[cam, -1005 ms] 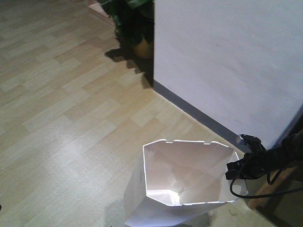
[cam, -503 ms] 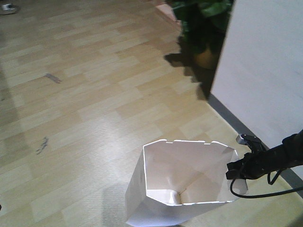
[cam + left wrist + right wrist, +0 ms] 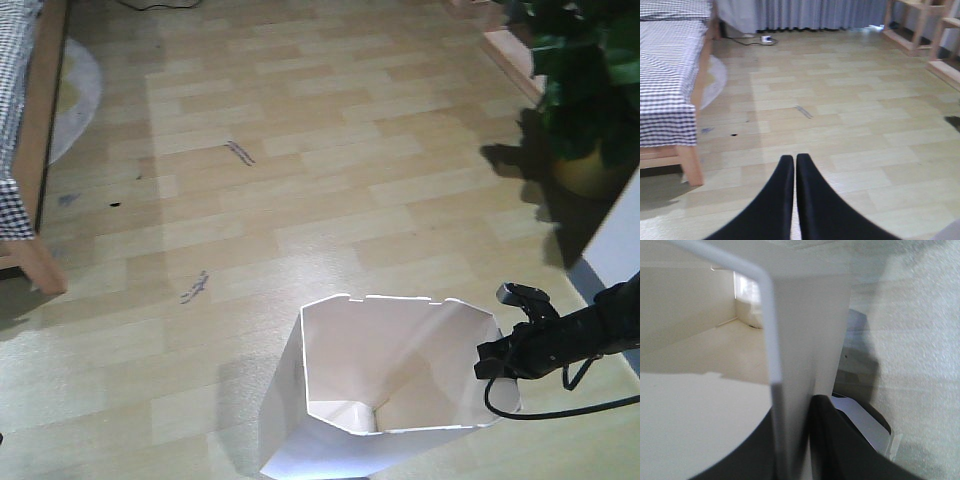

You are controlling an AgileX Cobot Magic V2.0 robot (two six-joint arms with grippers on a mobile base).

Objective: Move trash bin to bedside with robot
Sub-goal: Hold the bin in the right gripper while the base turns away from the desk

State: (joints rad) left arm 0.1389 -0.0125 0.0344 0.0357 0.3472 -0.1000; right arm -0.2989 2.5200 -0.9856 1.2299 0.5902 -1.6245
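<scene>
The white trash bin [image 3: 350, 380] stands low in the front view, its angular notched rim open to me. My right gripper [image 3: 495, 360], on a slim black arm with trailing cable, is shut on the bin's right wall; the right wrist view shows the thin wall [image 3: 790, 405] pinched between the two black fingers [image 3: 840, 440]. My left gripper [image 3: 794, 165] is shut and empty, held above the wooden floor. The bed [image 3: 670, 85] with gingham checked bedding and a light wooden post lies at far left, also in the front view [image 3: 25, 150], well away from the bin.
A potted plant [image 3: 590, 90] stands at the upper right beside a white wall corner [image 3: 620, 240]. Dark scuff marks [image 3: 238, 152] dot the wooden floor. Grey curtains [image 3: 805, 12] and a wooden shelf [image 3: 920, 25] line the far side. A round mat [image 3: 715, 80] lies by the bed.
The front view has swung left: the wall and plant slid to the right edge and the bed came into view at left. The bin and right gripper keep the same place in frame.
</scene>
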